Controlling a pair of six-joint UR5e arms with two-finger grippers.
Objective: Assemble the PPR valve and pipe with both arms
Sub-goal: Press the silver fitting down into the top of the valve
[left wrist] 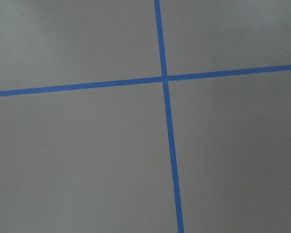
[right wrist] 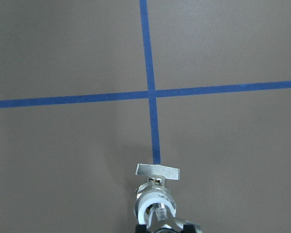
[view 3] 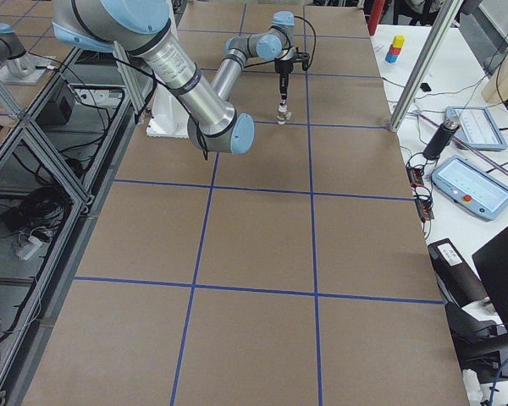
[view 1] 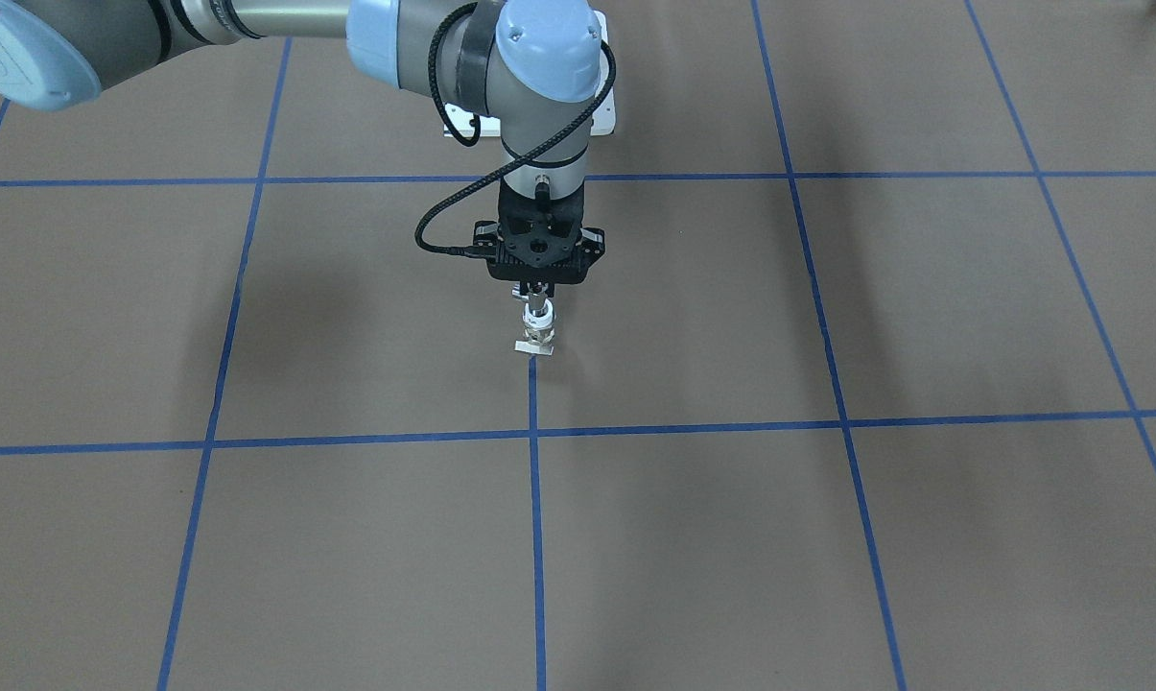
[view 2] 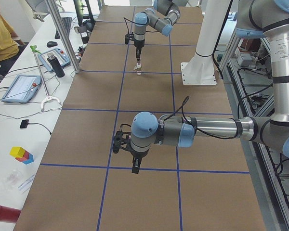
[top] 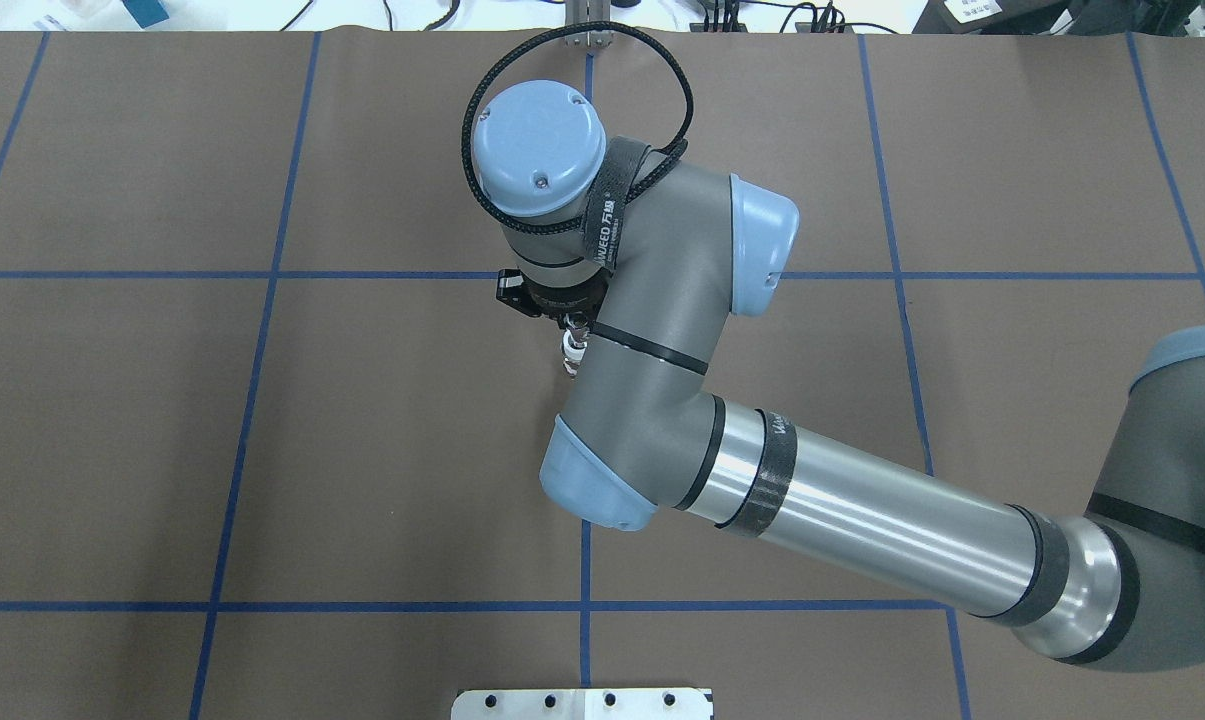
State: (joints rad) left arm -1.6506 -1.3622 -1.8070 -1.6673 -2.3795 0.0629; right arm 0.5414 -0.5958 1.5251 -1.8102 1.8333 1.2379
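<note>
From across the table, my right pincer (view 1: 536, 299) hangs straight down from the right arm (view 1: 539, 106), clamped narrow on the top of the valve (view 1: 538, 328). The valve is upright at the end of a blue tape line, its metal foot at or just above the table (view 1: 827, 537); I cannot tell whether they touch. From overhead my own wrist hides nearly all of this, and only a sliver of white valve peeks out beneath it. From the left end, my left pincer (view 2: 135, 167) hovers over the table well apart from the valve, and I cannot tell whether it is wide or closed. From the right end, the valve is upright under my right wrist. My left wrist camera shows only bare table and crossing tape. My right wrist camera shows the valve's flat T-handle (right wrist: 158, 170) lying crosswise below the white collar. I see no pipe in any view. My worry is that I hold only the valve's top, so a sideways push while mating could twist it in my grip or tip it off line.
</note>
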